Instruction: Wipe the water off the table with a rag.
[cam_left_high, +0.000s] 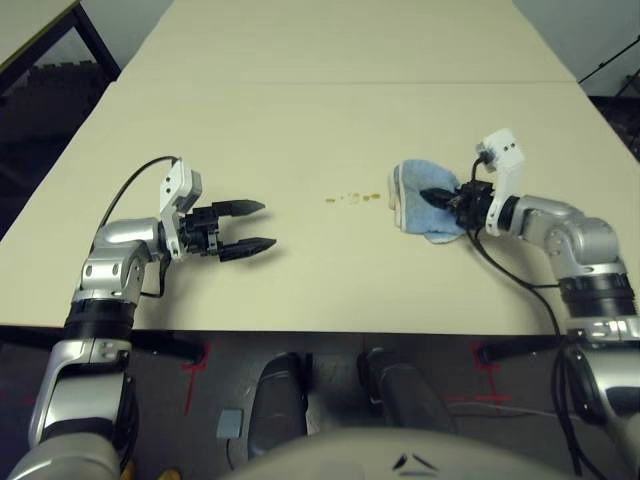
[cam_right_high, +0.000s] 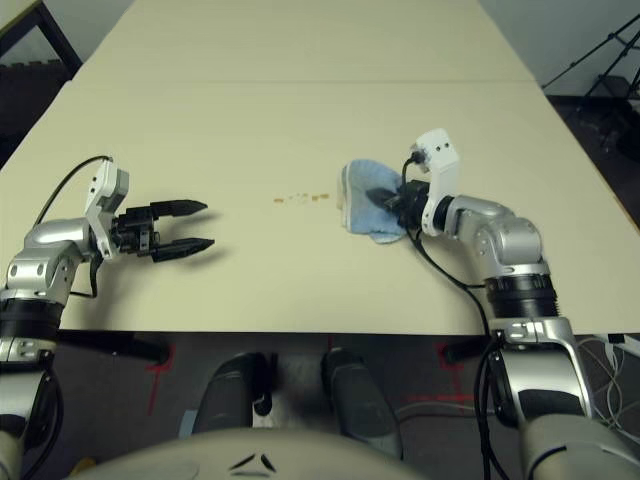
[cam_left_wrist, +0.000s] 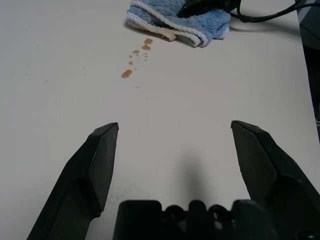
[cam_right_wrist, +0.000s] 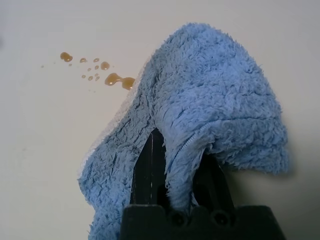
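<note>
The light blue rag (cam_left_high: 420, 205) with its cream-white edge lies rumpled on the pale cream table (cam_left_high: 300, 120), right of centre. My right gripper (cam_left_high: 441, 197) is shut on the rag, a fold of cloth (cam_right_wrist: 215, 125) pinched between its black fingers. Just left of the rag, several tiny amber-brown drops of water (cam_left_high: 352, 197) sit in a short row; the nearest drop (cam_right_wrist: 116, 79) is just short of the rag's edge. My left gripper (cam_left_high: 262, 226) hovers open over the table's left part, pointing toward the drops (cam_left_wrist: 136, 59), nothing between its fingers.
The table's seam (cam_left_high: 330, 82) runs across at the back. A smaller separate table (cam_left_high: 30, 30) with a black frame stands at the far left. A black cable (cam_left_high: 510, 265) trails from my right wrist over the tabletop.
</note>
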